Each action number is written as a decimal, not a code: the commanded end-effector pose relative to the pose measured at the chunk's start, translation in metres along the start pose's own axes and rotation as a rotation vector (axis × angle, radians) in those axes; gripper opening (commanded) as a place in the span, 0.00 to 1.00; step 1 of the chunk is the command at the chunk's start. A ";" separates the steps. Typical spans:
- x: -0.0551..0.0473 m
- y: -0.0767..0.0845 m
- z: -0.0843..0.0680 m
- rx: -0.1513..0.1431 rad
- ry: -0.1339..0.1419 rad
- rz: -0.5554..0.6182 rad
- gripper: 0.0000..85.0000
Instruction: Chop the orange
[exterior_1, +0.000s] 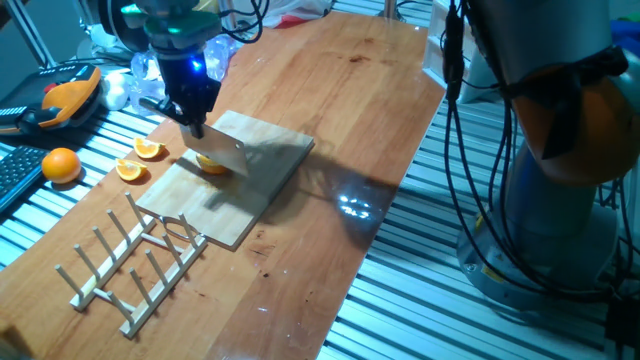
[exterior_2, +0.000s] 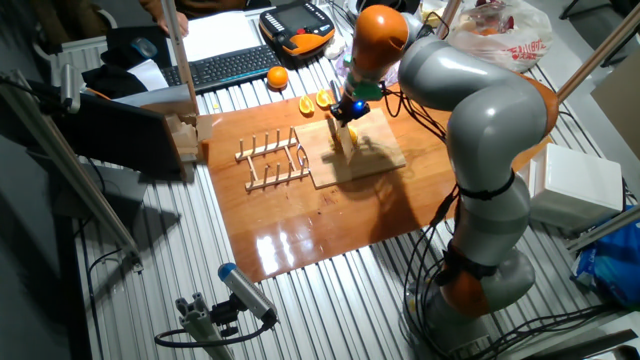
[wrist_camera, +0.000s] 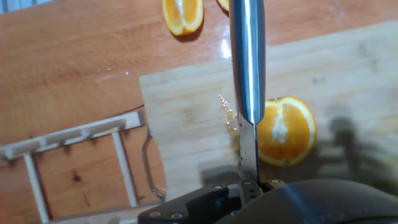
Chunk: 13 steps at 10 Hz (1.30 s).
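Orange half (wrist_camera: 286, 130), cut face up with its pale segments showing, sits on a light wooden cutting board (wrist_camera: 186, 118) on the counter (exterior_1: 340, 110), a knife (wrist_camera: 247, 74) standing edge-down against its left side in the hand view. Nearest that camera, the dark body of the tool (exterior_1: 195, 118) fills the bottom edge, with the blade running up and away from it; the tool has hold of the knife at its handle end, the fingers shut on it with almost no gap between them. A small wet patch glistens on the board just left of the blade. In one fixed view the blade (exterior_1: 222, 148) hangs below the tool and covers most of the fruit (exterior_1: 212, 164), which lies near the far left part of the board (exterior_1: 250, 190). A wooden dish rack (exterior_1: 135, 260) lies on the counter at the board's near left end. Farther off, beyond the board's edge, two thin orange wedges (exterior_1: 140, 160) lie on the counter, and a whole orange (exterior_1: 61, 164) rests on the slatted metal surface (exterior_1: 30, 230) to their left. The other fixed view shows the grey-and-orange arm (exterior_2: 480, 110) reaching over the counter (exterior_2: 300, 230) to the board (exterior_2: 360, 160).
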<state>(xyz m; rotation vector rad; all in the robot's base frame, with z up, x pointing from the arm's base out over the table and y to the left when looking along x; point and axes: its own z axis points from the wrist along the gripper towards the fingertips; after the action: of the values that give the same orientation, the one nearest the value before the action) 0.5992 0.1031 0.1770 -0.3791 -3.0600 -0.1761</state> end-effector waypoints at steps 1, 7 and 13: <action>0.000 0.000 0.000 0.018 0.001 0.089 0.00; -0.007 -0.013 -0.002 -0.016 -0.018 0.043 0.00; -0.022 -0.046 0.000 -0.045 -0.077 0.074 0.00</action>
<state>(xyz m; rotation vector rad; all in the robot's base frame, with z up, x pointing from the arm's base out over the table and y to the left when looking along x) 0.6090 0.0538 0.1702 -0.5086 -3.1173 -0.2326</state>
